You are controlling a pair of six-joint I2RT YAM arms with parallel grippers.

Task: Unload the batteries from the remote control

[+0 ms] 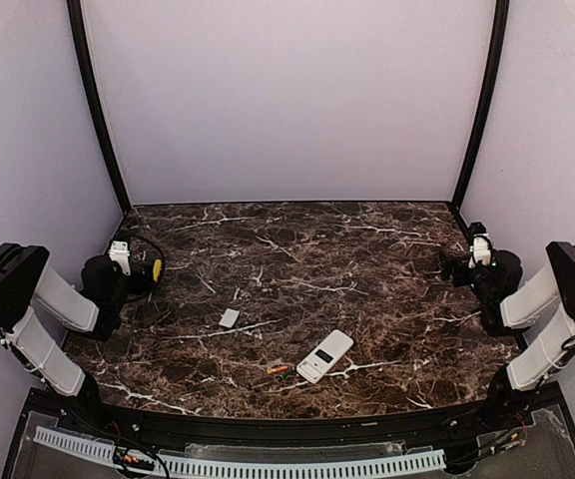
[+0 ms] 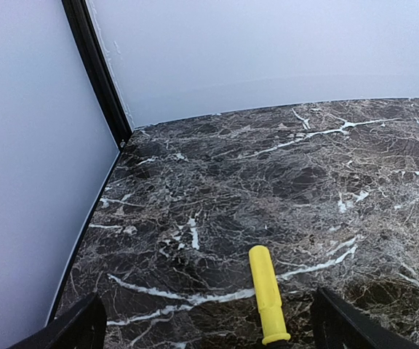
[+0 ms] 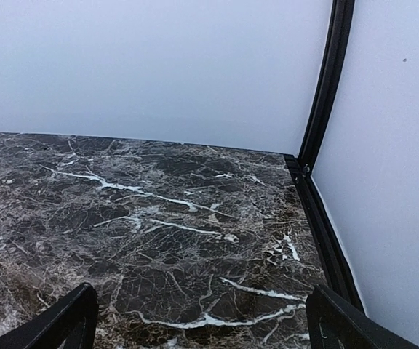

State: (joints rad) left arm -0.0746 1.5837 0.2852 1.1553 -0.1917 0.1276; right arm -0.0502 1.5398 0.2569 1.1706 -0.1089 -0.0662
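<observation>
Nearest the near edge: remote control, dark window up, close to centre. One battery lies on the marble just left of it, not touching. White cover piece sits farther left.

At far left, the left gripper has its fingers spread, with the yellow screwdriver between them, unclamped. The right gripper is spread and empty, well to the right.

Whether a cell remains inside cannot be told. Judgement: pin the remote with one gripper, turn it over, then extract with the other.
</observation>
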